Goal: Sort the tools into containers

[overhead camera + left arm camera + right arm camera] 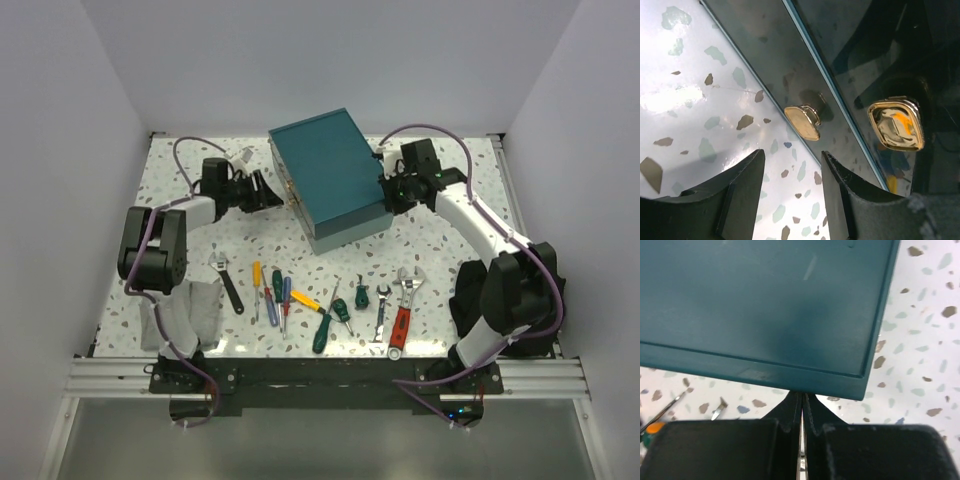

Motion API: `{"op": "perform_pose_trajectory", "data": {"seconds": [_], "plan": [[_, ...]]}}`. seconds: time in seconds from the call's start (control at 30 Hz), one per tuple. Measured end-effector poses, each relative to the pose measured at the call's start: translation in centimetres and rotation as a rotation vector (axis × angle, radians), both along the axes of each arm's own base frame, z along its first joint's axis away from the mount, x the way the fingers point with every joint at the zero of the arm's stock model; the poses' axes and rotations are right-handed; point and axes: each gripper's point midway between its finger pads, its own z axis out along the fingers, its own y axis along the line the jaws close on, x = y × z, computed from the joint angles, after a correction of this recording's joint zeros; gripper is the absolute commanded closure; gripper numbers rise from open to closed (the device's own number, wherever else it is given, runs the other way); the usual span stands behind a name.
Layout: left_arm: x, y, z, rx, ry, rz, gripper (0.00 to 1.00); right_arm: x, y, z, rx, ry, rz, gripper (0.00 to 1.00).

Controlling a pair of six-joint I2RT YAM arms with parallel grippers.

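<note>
The teal box (330,180) stands at the table's back middle, with its clear drawer fronts (790,75) and brass knobs facing left. My left gripper (268,190) is open just short of that face. In the left wrist view a brass knob (802,122) lies a little ahead of the open left gripper (792,155), and a second knob (896,125) is to its right. My right gripper (386,186) is shut and empty, its tips (802,395) against the box's right side (765,315). The tools lie in a row near the front: a black-handled wrench (226,281), screwdrivers (285,300) and a red-handled wrench (403,316).
A grey folded cloth (197,305) lies at the front left beside the left arm's base. Tall white walls edge the speckled table (470,270). A screwdriver tip (717,409) shows at the left of the right wrist view.
</note>
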Motion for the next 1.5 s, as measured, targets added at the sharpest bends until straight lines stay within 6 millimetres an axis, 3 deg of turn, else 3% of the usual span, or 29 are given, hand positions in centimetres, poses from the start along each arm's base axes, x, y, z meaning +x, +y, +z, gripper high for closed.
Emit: {"op": "perform_pose_trajectory", "data": {"seconds": [0.23, 0.27, 0.3, 0.4, 0.53, 0.67, 0.77, 0.87, 1.03, 1.13, 1.5], "plan": [[1.1, -1.6, -1.3, -0.012, 0.039, 0.027, 0.45, 2.2, -0.3, 2.0, -0.022, -0.056, -0.035, 0.99], [1.3, -1.9, -1.4, -0.013, 0.041, 0.030, 0.45, 2.3, -0.3, 2.7, -0.019, -0.064, -0.036, 0.86], [1.5, -2.1, -1.5, -0.017, 0.044, 0.034, 0.45, 2.4, -0.2, 3.3, -0.013, -0.076, -0.035, 0.60], [2.1, -2.9, -1.8, -0.024, 0.051, 0.040, 0.45, 3.3, 0.2, 6.5, 0.024, -0.158, -0.040, 0.37], [2.5, -3.0, -2.1, -0.015, 0.079, 0.067, 0.45, 3.4, 0.3, 10.6, 0.069, -0.259, -0.048, 0.33], [3.1, -3.4, -2.1, 0.017, 0.087, 0.096, 0.45, 4.3, 0.8, 12.3, 0.101, -0.314, -0.056, 0.33], [3.3, -3.4, -2.2, 0.042, 0.090, 0.114, 0.46, 5.8, 1.8, 11.8, 0.109, -0.319, -0.053, 0.35], [3.3, -3.2, -2.2, 0.060, 0.093, 0.128, 0.46, 7.3, 3.6, 9.6, 0.110, -0.289, -0.037, 0.37], [3.1, -2.7, -2.2, 0.111, 0.077, 0.150, 0.46, 9.8, 6.3, 3.5, 0.100, -0.179, -0.037, 0.39], [2.5, -1.7, -2.2, 0.134, 0.074, 0.175, 0.46, 11.4, 6.8, 3.8, 0.114, -0.214, -0.056, 0.40], [-0.2, 4.5, -2.4, 0.206, 0.123, 0.238, 0.47, 12.1, 6.3, 3.5, 0.107, -0.229, -0.106, 0.41]]}}
